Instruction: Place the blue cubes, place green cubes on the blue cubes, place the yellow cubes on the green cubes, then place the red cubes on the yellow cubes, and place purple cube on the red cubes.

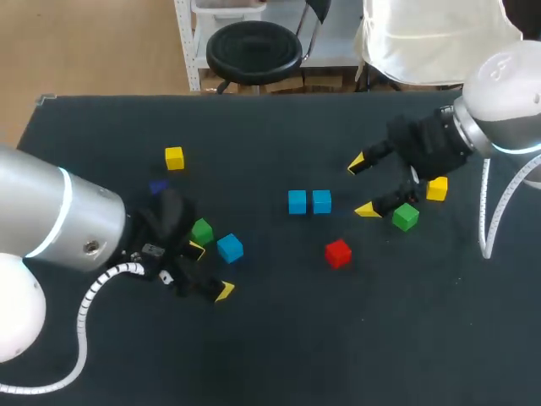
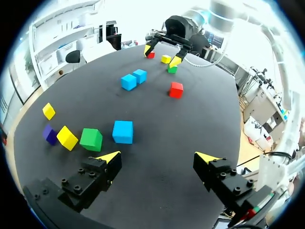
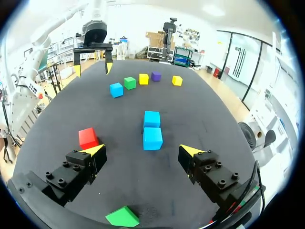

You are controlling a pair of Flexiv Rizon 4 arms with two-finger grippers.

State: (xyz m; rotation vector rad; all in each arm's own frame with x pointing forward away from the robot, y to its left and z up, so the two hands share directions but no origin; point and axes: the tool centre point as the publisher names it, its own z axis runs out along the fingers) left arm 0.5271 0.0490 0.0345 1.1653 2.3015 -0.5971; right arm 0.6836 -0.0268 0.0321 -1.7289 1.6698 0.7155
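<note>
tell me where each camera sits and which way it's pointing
Head view: fixed above and behind the robot, looking down on the table; the left arm and right arm both show.
Left wrist view: on the left wrist, facing across the table toward the right gripper; its own left gripper shows, open.
Right wrist view: on the right wrist, facing back toward the left gripper; its own right gripper shows, open.
Shared: all three views show the pair of blue cubes and the red cube.
</note>
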